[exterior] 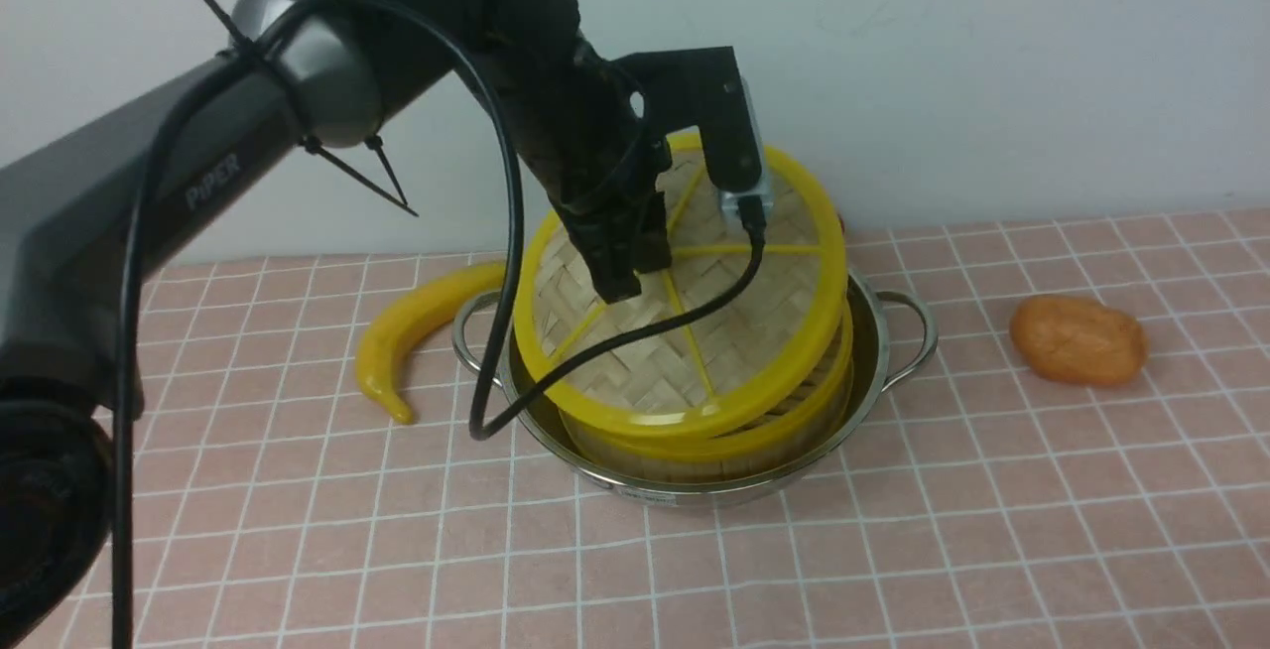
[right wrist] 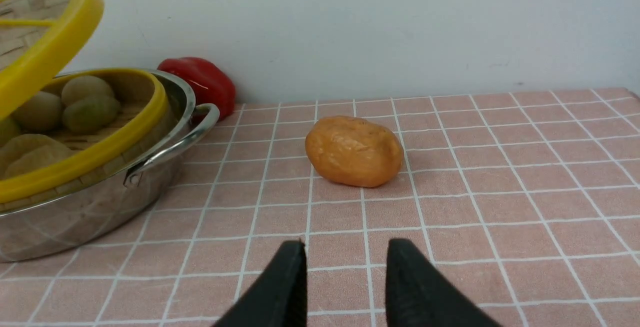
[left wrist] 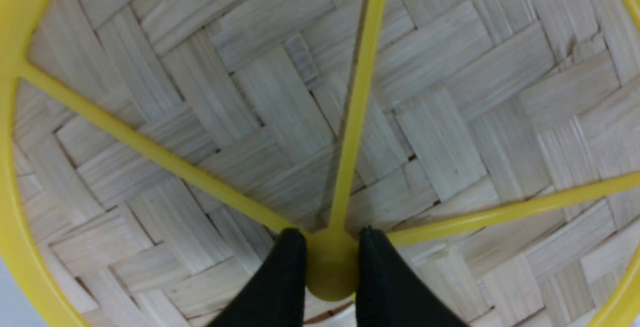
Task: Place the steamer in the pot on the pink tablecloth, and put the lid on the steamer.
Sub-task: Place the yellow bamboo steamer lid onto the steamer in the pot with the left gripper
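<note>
The shiny steel pot [exterior: 898,326] stands on the pink tablecloth [exterior: 893,530], and the steamer [exterior: 804,396] with its yellow rim sits inside it. In the right wrist view the steamer [right wrist: 107,142] shows buns and dumplings inside. The woven lid [exterior: 685,331] hangs tilted over the steamer, its far edge raised and its near edge low on the steamer's rim. My left gripper [exterior: 635,277] is shut on the lid's yellow centre hub [left wrist: 331,267]. My right gripper [right wrist: 345,252] is open over bare cloth, with nothing between its fingers; it is out of the front view.
A yellow banana [exterior: 417,326] lies just left of the pot. An orange potato-like piece [exterior: 1079,339] lies on the cloth to the right. A red pepper [right wrist: 202,82] sits behind the pot by the white wall.
</note>
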